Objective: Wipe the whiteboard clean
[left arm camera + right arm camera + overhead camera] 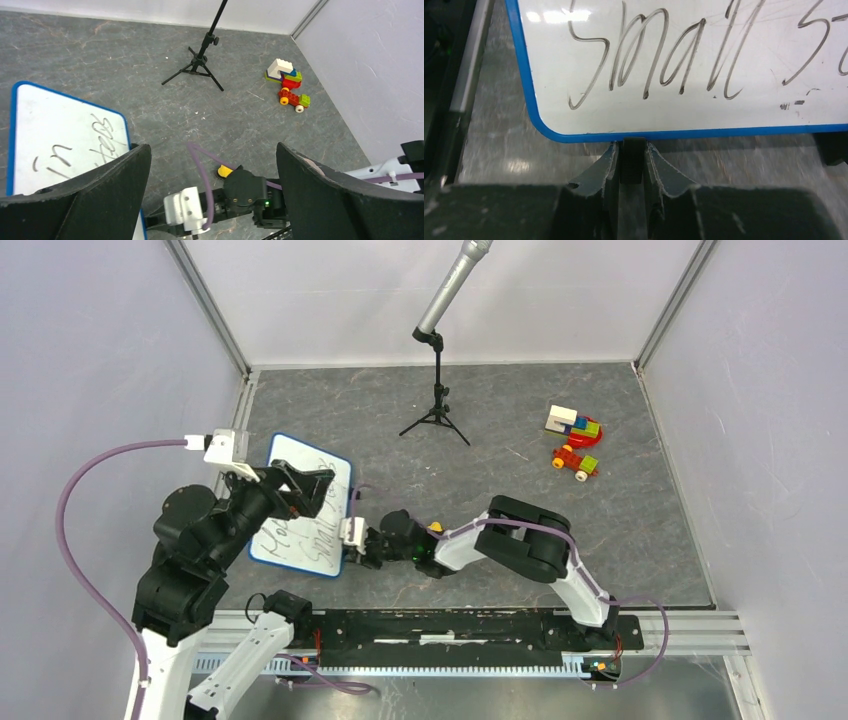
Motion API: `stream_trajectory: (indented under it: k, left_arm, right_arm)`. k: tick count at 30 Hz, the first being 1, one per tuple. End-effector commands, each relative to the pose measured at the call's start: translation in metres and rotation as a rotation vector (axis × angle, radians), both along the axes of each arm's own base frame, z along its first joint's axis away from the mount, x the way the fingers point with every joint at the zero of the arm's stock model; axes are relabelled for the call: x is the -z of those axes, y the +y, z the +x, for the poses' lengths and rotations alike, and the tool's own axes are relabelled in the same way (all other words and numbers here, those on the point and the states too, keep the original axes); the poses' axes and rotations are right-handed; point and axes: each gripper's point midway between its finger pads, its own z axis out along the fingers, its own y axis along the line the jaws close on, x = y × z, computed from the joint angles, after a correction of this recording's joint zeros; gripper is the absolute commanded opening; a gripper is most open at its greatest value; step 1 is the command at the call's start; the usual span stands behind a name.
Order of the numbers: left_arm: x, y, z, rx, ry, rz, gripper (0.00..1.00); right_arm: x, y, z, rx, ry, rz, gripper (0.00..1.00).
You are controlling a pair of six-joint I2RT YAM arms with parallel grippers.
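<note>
The whiteboard [300,545] lies flat at the table's left; it is white with a blue rim and black handwriting. It also shows in the left wrist view [60,135] and the right wrist view [684,50]. My left gripper [318,492] hovers above the board's middle, open and empty, with its jaws wide apart [212,150]. My right gripper [352,545] is at the board's right edge. In the right wrist view it [632,150] is shut on a small black clip [632,167] that sticks out from the blue rim.
A small black tripod stand [437,410] with a grey tube stands at the back middle. A stack of toy bricks [574,425] and a toy brick car [575,462] sit at the back right. Walls enclose the table; a metal rail [450,625] runs along the near edge.
</note>
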Motion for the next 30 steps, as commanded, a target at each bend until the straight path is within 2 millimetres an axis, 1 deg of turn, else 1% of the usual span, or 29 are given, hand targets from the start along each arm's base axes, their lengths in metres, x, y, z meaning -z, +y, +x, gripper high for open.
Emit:
stream_trajectory:
  k: [1, 4, 6, 9, 12, 14, 15, 17, 22, 24, 28, 29, 30]
  left_arm:
    - [-0.001, -0.01, 0.01, 0.012, 0.012, -0.07, 1.0]
    - [0.008, -0.016, 0.019, 0.022, 0.033, -0.068, 1.0]
    - [0.016, -0.019, 0.026, 0.023, 0.047, -0.063, 1.0]
    - [0.034, -0.022, 0.042, 0.012, 0.085, -0.031, 1.0]
    - [0.056, -0.019, 0.062, -0.032, 0.146, 0.025, 1.0]
    - [0.073, -0.009, 0.076, -0.112, 0.188, 0.06, 1.0]
    - [0.083, -0.001, 0.083, -0.169, 0.218, 0.083, 1.0]
    - [0.096, 0.011, 0.091, -0.234, 0.272, 0.106, 1.0]
    - [0.119, 0.027, 0.106, -0.22, 0.349, -0.012, 0.99]
    - [0.129, 0.028, 0.112, -0.22, 0.388, -0.04, 0.99]
    - [0.15, 0.018, 0.124, -0.153, 0.443, -0.154, 1.0]
    - [0.155, 0.026, 0.128, -0.172, 0.458, -0.174, 1.0]
    - [0.159, 0.027, 0.132, -0.174, 0.466, -0.182, 1.0]
  right_arm:
    - [-0.014, -0.038, 0.012, 0.07, -0.002, 0.025, 0.03]
    - [-0.008, -0.064, 0.007, 0.068, 0.035, 0.011, 0.03]
    - [-0.004, -0.082, -0.001, 0.052, 0.067, 0.009, 0.04]
    - [-0.002, -0.105, -0.011, 0.041, 0.134, 0.022, 0.04]
    - [-0.001, -0.127, -0.015, 0.072, 0.156, 0.022, 0.05]
    - [0.001, -0.138, -0.019, 0.081, 0.161, 0.007, 0.05]
    - [0.001, -0.141, -0.021, 0.084, 0.167, 0.006, 0.05]
    - [0.001, -0.147, -0.024, 0.093, 0.182, 0.011, 0.05]
    - [0.002, -0.157, -0.033, 0.101, 0.224, 0.015, 0.05]
    - [0.002, -0.16, -0.034, 0.108, 0.228, 0.016, 0.05]
    - [0.0, -0.161, -0.033, 0.131, 0.254, 0.024, 0.05]
    - [-0.001, -0.161, -0.033, 0.135, 0.262, 0.027, 0.08]
    - [0.0, -0.16, -0.032, 0.143, 0.272, 0.025, 0.11]
